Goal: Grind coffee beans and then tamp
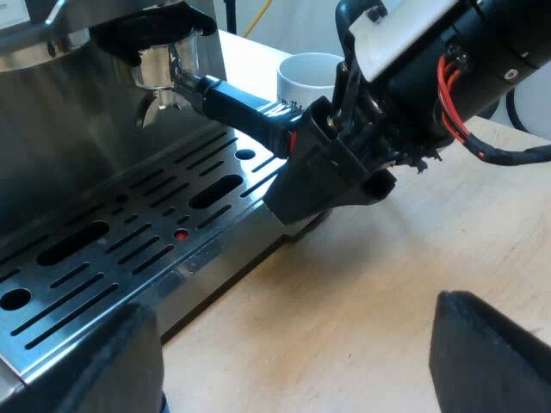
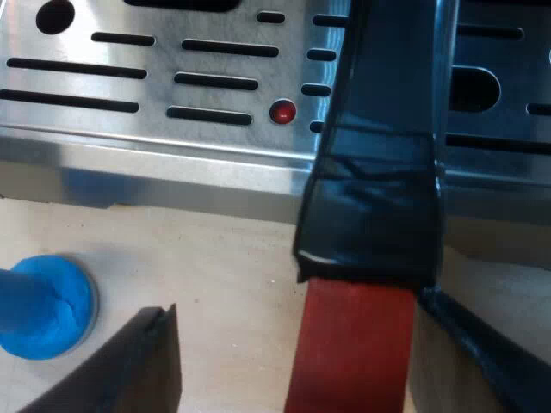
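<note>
The metal holder [image 1: 159,69] is locked into the espresso machine's [image 1: 77,129] front, and its dark handle [image 1: 237,107] reaches out over the drip tray. My right gripper [image 1: 320,159] is at the handle's end. In the right wrist view the handle's red end [image 2: 353,344] lies between the open fingers of my right gripper [image 2: 301,308]. One finger [image 2: 482,353] is against it and the other finger [image 2: 142,366] stands apart. My left gripper [image 1: 293,344] is open over the wooden table beside the tray, holding nothing. A blue tamper [image 2: 43,305] stands on the table.
The slotted steel drip tray [image 1: 103,258] with a red dot [image 1: 181,234] juts out under the holder. A white mug [image 1: 308,73] stands beyond the handle. Bare wooden table [image 1: 362,292] lies beside the tray.
</note>
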Robot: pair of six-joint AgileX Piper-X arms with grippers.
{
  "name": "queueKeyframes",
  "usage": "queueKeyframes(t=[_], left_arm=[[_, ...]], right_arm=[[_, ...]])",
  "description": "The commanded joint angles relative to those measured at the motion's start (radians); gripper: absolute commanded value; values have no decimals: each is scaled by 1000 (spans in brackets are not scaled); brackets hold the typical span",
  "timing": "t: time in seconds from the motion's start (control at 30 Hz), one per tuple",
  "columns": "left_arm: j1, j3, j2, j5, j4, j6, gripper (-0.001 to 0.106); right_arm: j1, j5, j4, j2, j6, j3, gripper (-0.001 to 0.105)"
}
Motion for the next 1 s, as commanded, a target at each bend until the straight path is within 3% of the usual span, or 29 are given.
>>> queueKeyframes(t=[0.03,0.83,1.0], left_arm=[[-4,-3,-5,6,2,-4,66],[-4,-3,-5,6,2,-4,66],[-4,-3,-5,6,2,-4,66]], right_arm=[[-4,-2,-6,-3,-9,-6,58],[-4,-2,-6,-3,-9,-6,58],[-4,-2,-6,-3,-9,-6,49]])
